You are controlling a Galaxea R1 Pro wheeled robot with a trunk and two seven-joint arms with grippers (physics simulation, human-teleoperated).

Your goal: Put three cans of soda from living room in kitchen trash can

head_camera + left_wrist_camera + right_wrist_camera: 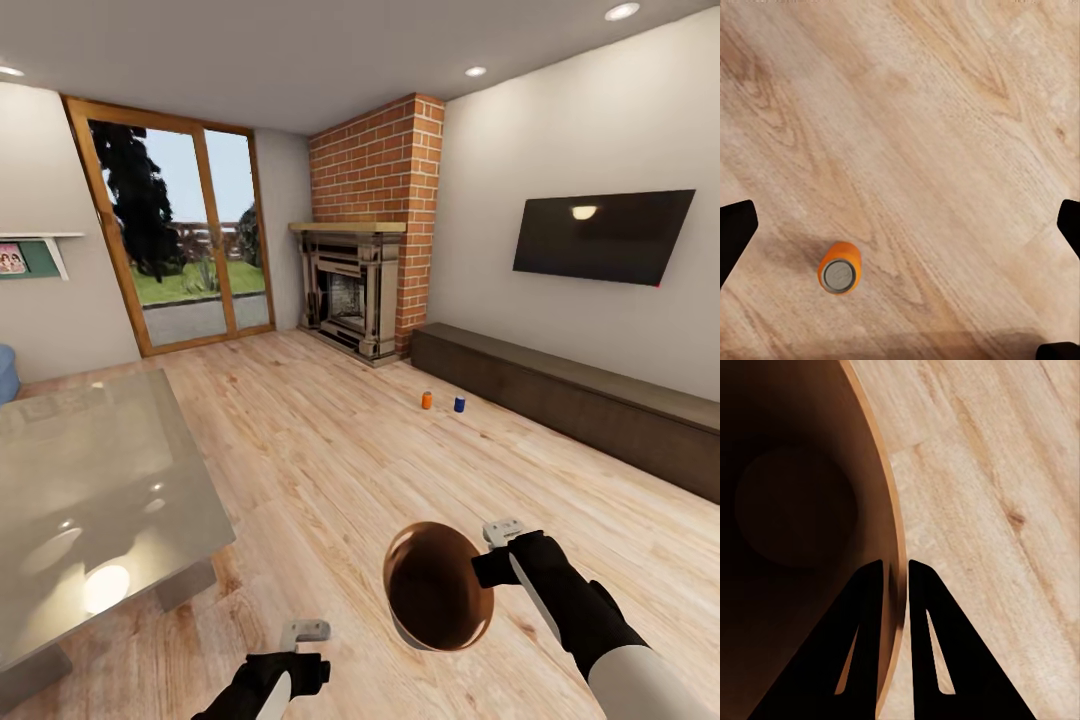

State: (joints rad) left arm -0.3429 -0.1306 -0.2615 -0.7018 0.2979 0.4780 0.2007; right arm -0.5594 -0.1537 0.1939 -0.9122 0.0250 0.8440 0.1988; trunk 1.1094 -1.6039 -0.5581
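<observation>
Right hand [895,577]: clamped on rim of tash can [437,585], held above wood floor [330,470]. Left hand [900,225]: released, over orange soda can [839,268] on floor. Orange can [426,400] + blue can [459,404]: floor nr dark cabinet [580,400].

Floor [330,450]: light wood, wavy grain. Fireplace chimney [385,170]: red brick, pale mortar. TV [603,236]: black. Low cabinet [580,395]: dark brown wood. Two soda cans far off: orange [426,400], blue [459,404]. Third can [839,268]: orange, grey top. Trash can [440,590] interior: tan-brown. Right end effector [895,607]: black fingers.
</observation>
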